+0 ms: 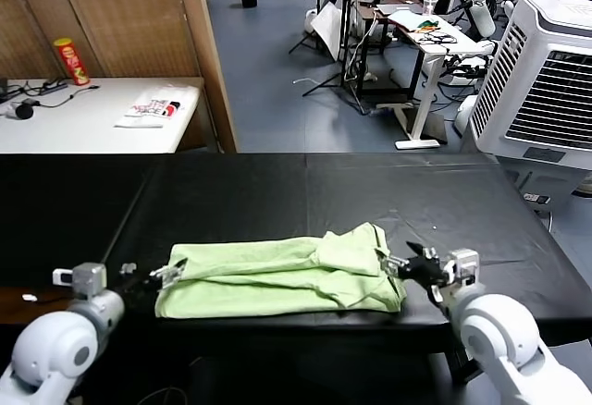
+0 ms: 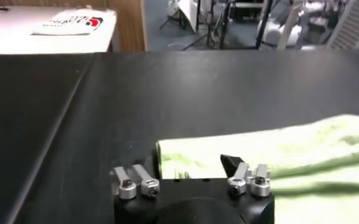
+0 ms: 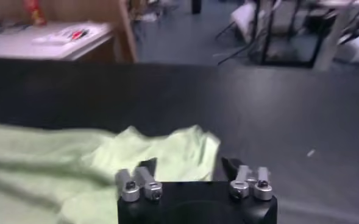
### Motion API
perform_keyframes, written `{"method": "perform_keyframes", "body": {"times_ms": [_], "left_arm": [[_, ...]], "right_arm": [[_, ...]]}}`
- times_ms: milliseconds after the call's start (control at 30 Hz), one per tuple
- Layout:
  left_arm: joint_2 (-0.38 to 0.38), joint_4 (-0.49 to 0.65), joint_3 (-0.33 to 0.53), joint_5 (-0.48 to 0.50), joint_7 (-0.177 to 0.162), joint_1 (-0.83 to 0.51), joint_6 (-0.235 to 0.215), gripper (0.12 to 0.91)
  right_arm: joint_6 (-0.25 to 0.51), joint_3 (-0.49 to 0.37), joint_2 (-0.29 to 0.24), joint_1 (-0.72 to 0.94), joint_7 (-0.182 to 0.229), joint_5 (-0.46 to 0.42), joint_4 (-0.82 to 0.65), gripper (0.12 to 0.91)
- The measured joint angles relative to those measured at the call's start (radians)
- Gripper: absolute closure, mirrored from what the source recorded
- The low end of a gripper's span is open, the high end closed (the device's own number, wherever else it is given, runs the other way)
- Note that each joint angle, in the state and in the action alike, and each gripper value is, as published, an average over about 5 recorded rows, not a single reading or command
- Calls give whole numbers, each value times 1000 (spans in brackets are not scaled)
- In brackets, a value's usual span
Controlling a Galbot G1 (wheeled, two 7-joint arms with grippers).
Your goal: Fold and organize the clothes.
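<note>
One pale green T-shirt (image 1: 282,276) lies folded into a long band near the front edge of the black table (image 1: 324,192). Left gripper (image 1: 153,276) sits at its left end and right gripper (image 1: 407,266) at its right end, both with fingers spread and holding nothing.

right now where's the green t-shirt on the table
In the head view the folded light-green T-shirt lies along the near edge of the black table, between the left gripper and the right gripper.
</note>
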Motion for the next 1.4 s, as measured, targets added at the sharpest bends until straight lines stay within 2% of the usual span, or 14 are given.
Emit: {"method": "perform_keyframes", "body": {"times_ms": [200, 367, 633, 733, 900, 1067, 1167, 1300, 1400], "left_arm": [[-39, 98, 36, -3, 7, -91, -12, 232], [-67, 162, 50, -15, 17, -122, -14, 232], [-80, 209, 58, -28, 31, -135, -14, 239], [-81, 216, 58, -29, 35, -133, -14, 320], [-84, 221, 58, -28, 39, -130, -14, 515], [-91, 227, 60, -26, 39, -135, -14, 588], [-93, 229, 62, -25, 39, -136, -14, 651], [-96, 232, 62, -25, 40, -136, -14, 787], [-97, 231, 62, -25, 41, -134, -13, 849]], "right_arm": [[0, -59, 55, 88, -20, -37, -121, 242], [0, -92, 85, 133, -26, -59, -189, 329], [18, -121, 109, 166, -44, -102, -245, 413], [32, -131, 110, 178, -50, -120, -252, 444], [42, -148, 108, 199, -58, -134, -267, 492], [40, -163, 112, 221, -61, -131, -289, 522], [38, -166, 116, 225, -65, -130, -300, 591], [37, -168, 119, 225, -67, -129, -307, 719], [37, -167, 120, 224, -69, -128, -309, 758]]}}
